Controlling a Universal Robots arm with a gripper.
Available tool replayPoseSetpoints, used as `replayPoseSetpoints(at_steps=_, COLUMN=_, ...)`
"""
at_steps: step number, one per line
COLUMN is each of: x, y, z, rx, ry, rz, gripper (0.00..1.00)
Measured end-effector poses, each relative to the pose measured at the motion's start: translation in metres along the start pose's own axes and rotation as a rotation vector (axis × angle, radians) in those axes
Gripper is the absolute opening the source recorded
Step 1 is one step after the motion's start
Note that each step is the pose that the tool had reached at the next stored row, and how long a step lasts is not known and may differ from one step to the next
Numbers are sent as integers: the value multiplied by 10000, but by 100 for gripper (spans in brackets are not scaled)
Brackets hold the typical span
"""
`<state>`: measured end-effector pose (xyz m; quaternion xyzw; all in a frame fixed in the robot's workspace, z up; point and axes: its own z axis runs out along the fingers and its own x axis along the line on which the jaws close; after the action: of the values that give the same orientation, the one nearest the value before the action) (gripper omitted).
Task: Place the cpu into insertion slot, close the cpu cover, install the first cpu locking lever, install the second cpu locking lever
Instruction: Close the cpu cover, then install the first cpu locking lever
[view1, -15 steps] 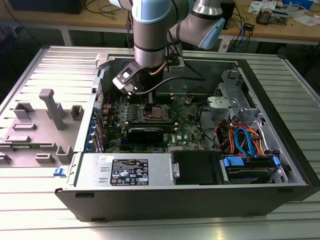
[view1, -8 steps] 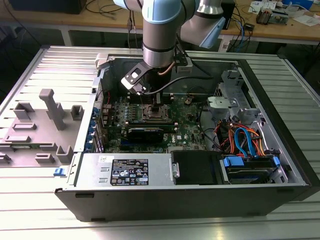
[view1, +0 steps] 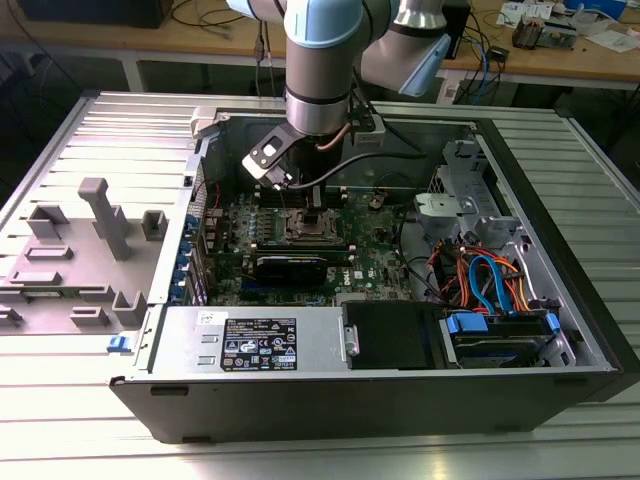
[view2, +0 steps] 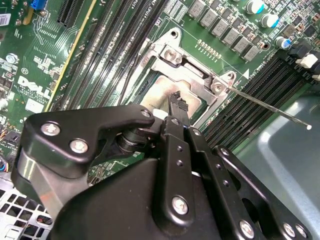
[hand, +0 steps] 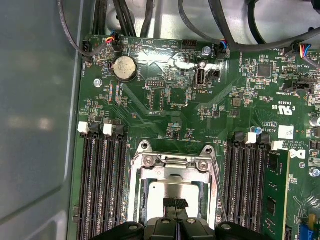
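Note:
The insertion slot (view1: 308, 226) sits mid-motherboard inside the open computer case. The cpu (hand: 167, 189) lies in it, its silvery top (view2: 160, 92) showing through the window of the cpu cover (hand: 172, 173), which lies down over the socket (view2: 192, 75). My gripper (hand: 175, 203) hangs straight over the cpu, its black fingertips (view2: 176, 100) pressed together just above or on the chip's top; I cannot tell if they touch it. Nothing is held between them. A thin locking lever rod (view2: 265, 107) stands out from the socket's corner, unlatched (hand: 218, 195).
Long black memory slots (hand: 100, 180) flank the socket on both sides (hand: 247, 180). A coin battery (hand: 124, 67) and cables lie beyond it. The case wall (hand: 35, 125) is close. A power supply (view1: 255, 340) and drive cables (view1: 490, 285) fill the case front. Grey fixtures (view1: 95, 240) stand outside.

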<state>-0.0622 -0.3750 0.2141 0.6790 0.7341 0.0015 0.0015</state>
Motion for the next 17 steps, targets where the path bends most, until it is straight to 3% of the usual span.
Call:
replayPoseSetpoints(at_steps=8, x=1, y=2, z=-11, rx=1, ry=0, rz=0, gripper=11)
replayPoseSetpoints(at_steps=11, x=0, y=2, z=-81, rx=5, ry=-1, rz=0, gripper=11)
replayPoseSetpoints(at_steps=13, x=0, y=2, z=-180, rx=12, ry=1, rz=0, gripper=11)
replayPoseSetpoints(at_steps=14, x=0, y=3, z=-271, rx=29, ry=2, rz=-1, gripper=11)
replayPoseSetpoints(at_steps=17, x=0, y=4, z=-383, rx=46, ry=3, rz=0, gripper=11)
